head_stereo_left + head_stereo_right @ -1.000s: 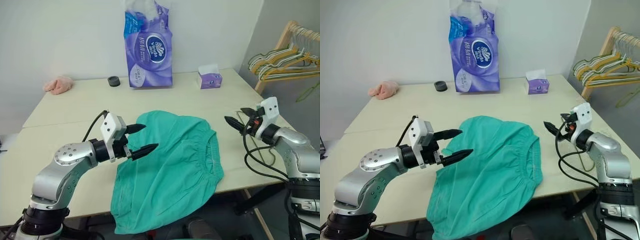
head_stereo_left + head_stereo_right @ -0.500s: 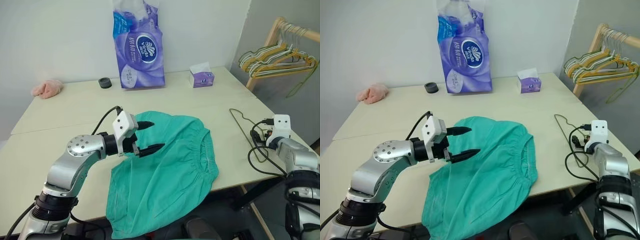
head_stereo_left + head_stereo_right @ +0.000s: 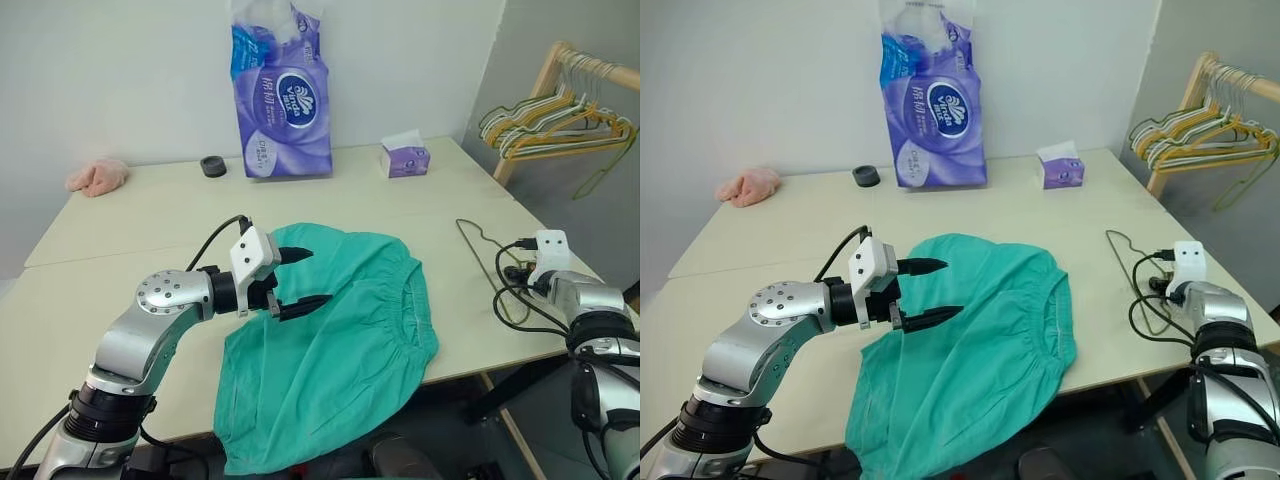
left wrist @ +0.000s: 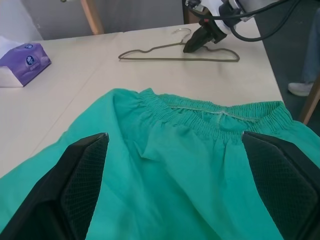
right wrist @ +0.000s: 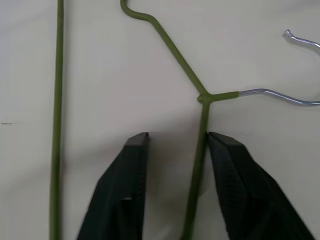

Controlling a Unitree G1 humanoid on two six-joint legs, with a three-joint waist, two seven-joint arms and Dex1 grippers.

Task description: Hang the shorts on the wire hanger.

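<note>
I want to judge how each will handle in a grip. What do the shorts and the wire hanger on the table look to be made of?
The shorts: soft, matte teal woven fabric, likely cotton or a blend; it lies limp with creases, and the waistband is gathered as if by elastic.
The wire hanger: thin stiff wire with an olive-green coating, probably paint or plastic; the hook end shows bare silvery metal.

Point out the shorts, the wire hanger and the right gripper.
shorts (image 3: 350, 320), left eye view: middle of the teal fabric.
wire hanger (image 5: 199, 150), right wrist view: the green wire running between the fingers.
right gripper (image 5: 177, 136), right wrist view: midway between its two fingertips, jaws apart around the wire.
</note>
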